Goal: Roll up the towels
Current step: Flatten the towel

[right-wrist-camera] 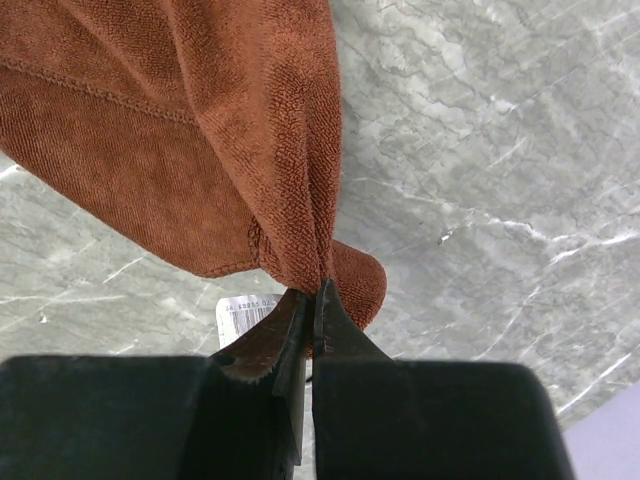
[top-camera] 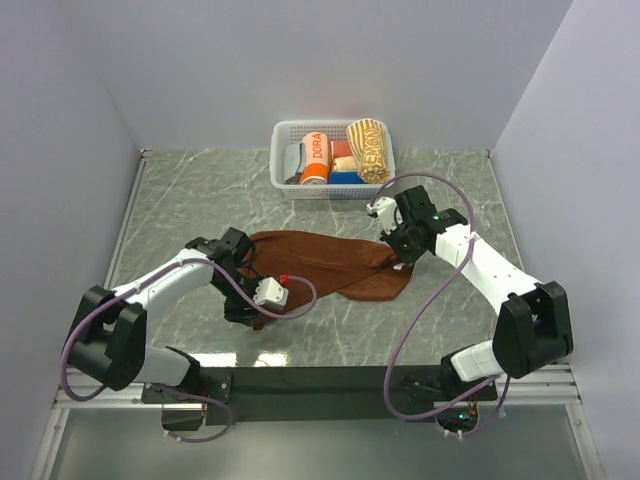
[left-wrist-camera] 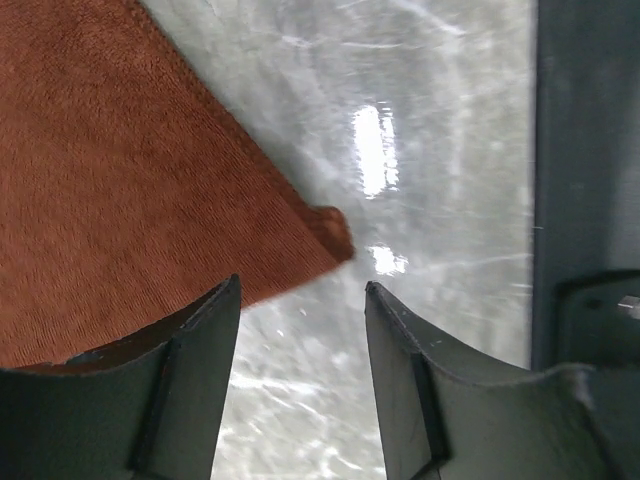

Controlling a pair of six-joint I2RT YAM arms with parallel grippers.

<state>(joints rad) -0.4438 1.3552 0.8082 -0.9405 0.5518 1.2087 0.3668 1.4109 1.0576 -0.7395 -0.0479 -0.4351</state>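
Note:
The rust-brown towel (top-camera: 330,258) lies spread and crumpled on the marble table. My right gripper (top-camera: 398,246) is shut on its bunched right end (right-wrist-camera: 300,230), which the jaws pinch at the tips (right-wrist-camera: 315,292). My left gripper (top-camera: 242,306) hovers at the towel's near left corner (left-wrist-camera: 335,232). It stands open (left-wrist-camera: 302,285) with the towel's corner partly between its fingers, and the left finger (left-wrist-camera: 190,350) overlaps the towel's edge. The cream-yellow towel (top-camera: 369,149) with orange lettering sits rolled in the basket.
A white basket (top-camera: 283,133) stands at the back of the table and holds the orange "DORA" roll (top-camera: 316,158) and other small rolls. A white barcode label (right-wrist-camera: 240,312) hangs under the towel by the right jaws. A dark rail (left-wrist-camera: 585,150) runs along the near edge.

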